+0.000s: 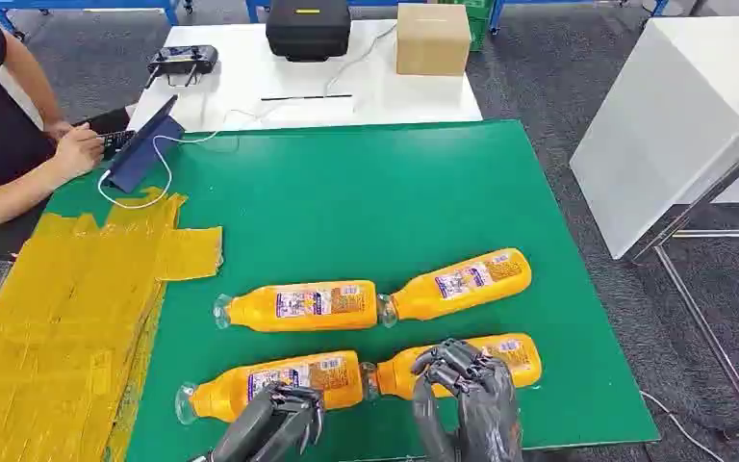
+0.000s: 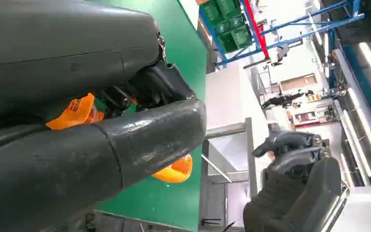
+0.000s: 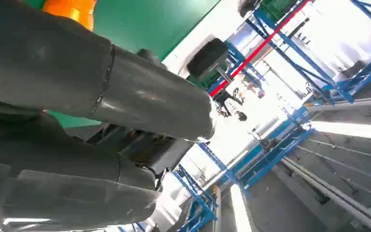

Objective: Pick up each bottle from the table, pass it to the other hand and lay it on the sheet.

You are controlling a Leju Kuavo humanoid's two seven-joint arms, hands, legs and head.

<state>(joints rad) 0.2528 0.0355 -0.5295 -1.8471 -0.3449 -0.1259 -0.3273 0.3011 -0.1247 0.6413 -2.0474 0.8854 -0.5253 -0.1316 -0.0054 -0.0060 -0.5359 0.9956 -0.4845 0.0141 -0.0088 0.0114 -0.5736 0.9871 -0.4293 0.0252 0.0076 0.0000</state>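
Observation:
Four orange bottles lie on the green mat [image 1: 366, 192]: far left [image 1: 298, 306], far right [image 1: 462, 282], near left [image 1: 250, 385] and near right [image 1: 520, 354]. The yellow sheet [image 1: 67, 318] covers the table's left side. My left hand [image 1: 274, 423] hangs over the near-left bottle's front edge with its fingers bent down toward it; the bottle still lies on the mat. Orange bottle [image 2: 75, 112] shows between the thumb [image 2: 140, 145] and the fingers. My right hand [image 1: 467, 399] stands in front of the near-right bottle, fingers loosely bent, holding nothing. My right hand [image 2: 290, 193] also appears beyond the mat edge.
A person sits at the far left with a hand [image 1: 77, 149] at a tablet [image 1: 144, 144]. On the white table behind are a black case [image 1: 308, 29], a cardboard box [image 1: 433, 38] and a controller [image 1: 183, 63]. A white table [image 1: 674, 125] stands to the right.

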